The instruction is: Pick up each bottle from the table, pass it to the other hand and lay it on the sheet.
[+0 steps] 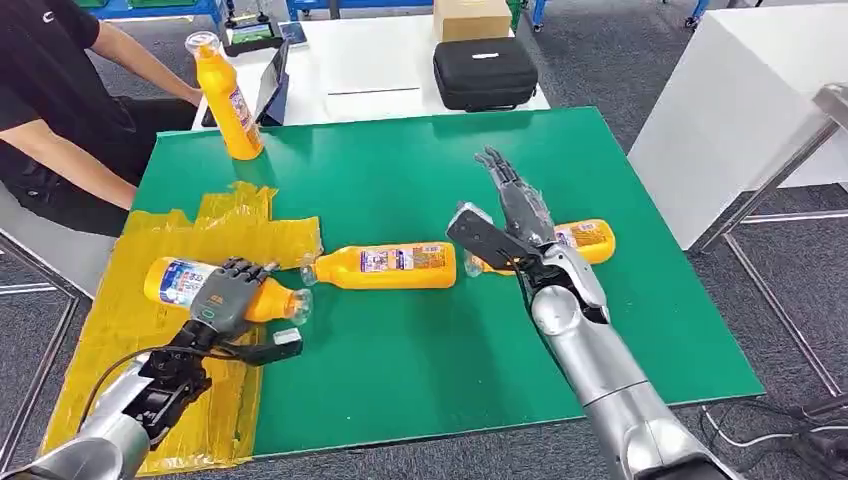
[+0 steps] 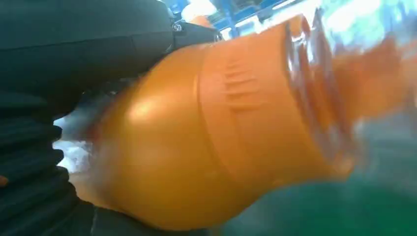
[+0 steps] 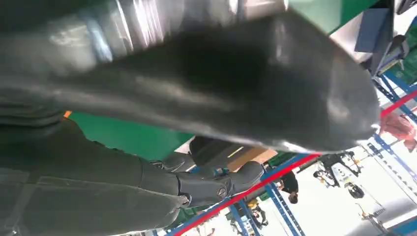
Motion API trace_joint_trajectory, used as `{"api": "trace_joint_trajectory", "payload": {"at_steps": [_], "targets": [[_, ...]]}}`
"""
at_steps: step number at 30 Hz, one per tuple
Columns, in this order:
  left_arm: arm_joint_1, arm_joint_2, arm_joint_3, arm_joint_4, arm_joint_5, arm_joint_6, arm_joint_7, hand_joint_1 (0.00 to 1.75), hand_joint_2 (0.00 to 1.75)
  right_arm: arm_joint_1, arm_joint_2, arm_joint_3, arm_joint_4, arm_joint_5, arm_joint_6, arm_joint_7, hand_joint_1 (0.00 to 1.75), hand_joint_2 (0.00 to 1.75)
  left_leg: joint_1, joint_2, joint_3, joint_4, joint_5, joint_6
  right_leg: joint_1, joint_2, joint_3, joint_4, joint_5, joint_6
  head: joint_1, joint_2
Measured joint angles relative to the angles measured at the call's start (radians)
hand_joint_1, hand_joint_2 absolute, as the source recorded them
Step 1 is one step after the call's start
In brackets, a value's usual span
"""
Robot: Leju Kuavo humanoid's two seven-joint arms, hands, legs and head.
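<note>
Lower left, the left hand grips a bottle lying on the sheet; the right hand, fingers spread, hovers over another bottle at centre right.

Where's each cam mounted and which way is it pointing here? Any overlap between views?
Head view: high on the body, looking forward and down at the green table; both arms show, left hand gripping a bottle on the yellow sheet, right hand open.
Left wrist view: behind the left hand, close on the bottle, blurred.
Right wrist view: behind the right hand, facing out across the room.
Shared: head and left wrist views both show the gripped bottle.
</note>
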Motion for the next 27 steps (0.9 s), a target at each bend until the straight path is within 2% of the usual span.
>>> {"api": "trace_joint_trajectory", "payload": {"at_steps": [19,27], "targets": [[-0.005,0.024,-0.031,0.0,0.077,-0.023,-0.065,0.0,0.0,-0.061,-0.003,-0.015,0.144,0.026,0.013,0.003,0.0,0.0,-0.001,-0.002,0.0,0.0,0.001,0.001,-0.001,-0.001,0.0,0.0,0.0,0.001,0.0,0.0],[0.039,0.024,0.028,-0.14,0.43,0.056,-0.203,0.0,0.0,-0.062,-0.002,-0.02,0.194,0.043,0.006,-0.001,0.0,0.0,0.0,-0.001,-0.007,0.0,0.003,0.002,0.0,0.0,-0.007,0.001,0.001,-0.001,0.0,0.0]]}}
